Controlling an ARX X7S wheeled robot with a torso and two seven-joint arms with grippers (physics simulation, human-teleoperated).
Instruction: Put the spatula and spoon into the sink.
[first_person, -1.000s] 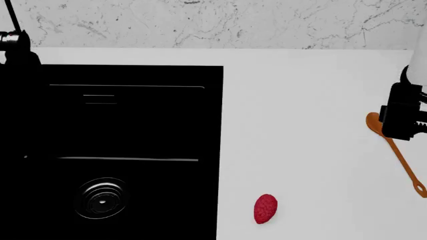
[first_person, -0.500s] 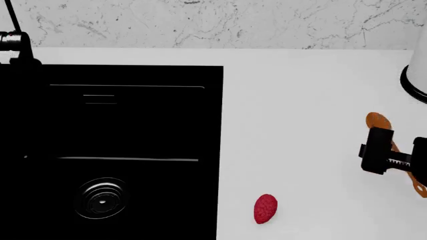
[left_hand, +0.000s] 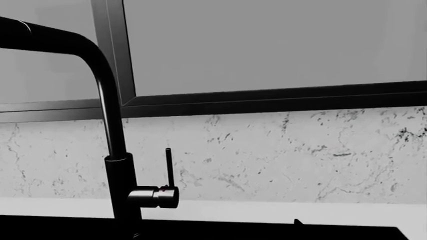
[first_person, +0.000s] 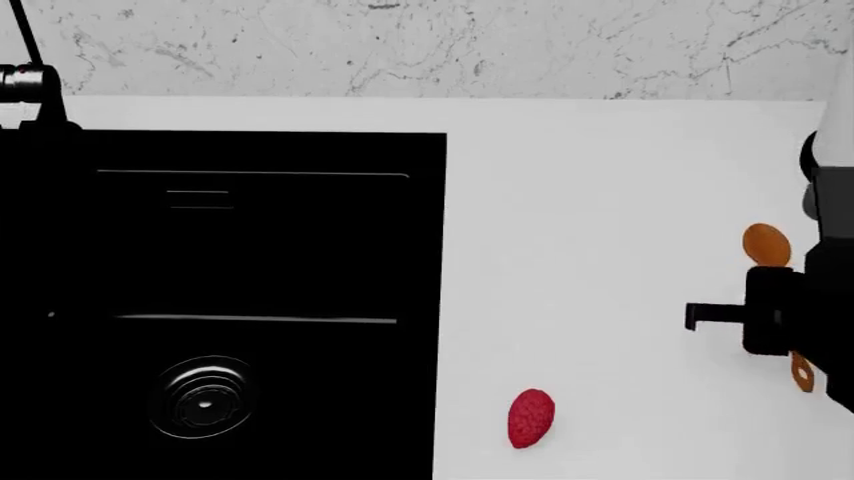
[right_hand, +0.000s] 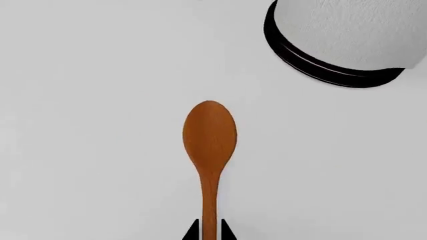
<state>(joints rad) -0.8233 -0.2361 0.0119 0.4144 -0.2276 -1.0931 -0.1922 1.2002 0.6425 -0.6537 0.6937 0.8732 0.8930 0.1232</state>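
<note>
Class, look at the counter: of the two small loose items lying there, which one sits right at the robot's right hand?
The orange-brown spoon, its handle running between the right hand's fingertips. The red bumpy lump lies apart, nearer the sink.

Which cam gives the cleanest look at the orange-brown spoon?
Right wrist view: the orange-brown spoon shows its whole oval bowl and upper handle, unobstructed. Head view shows only the bowl and loop end, its middle hidden behind the right arm. Left wrist view shows none of it.

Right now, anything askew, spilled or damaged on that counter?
Nothing stands out. The spoon lies flat and whole on the white counter, its handle running between the right end effector tips. The red lump sits alone near the sink, which shows no spill. No spatula in view.
</note>
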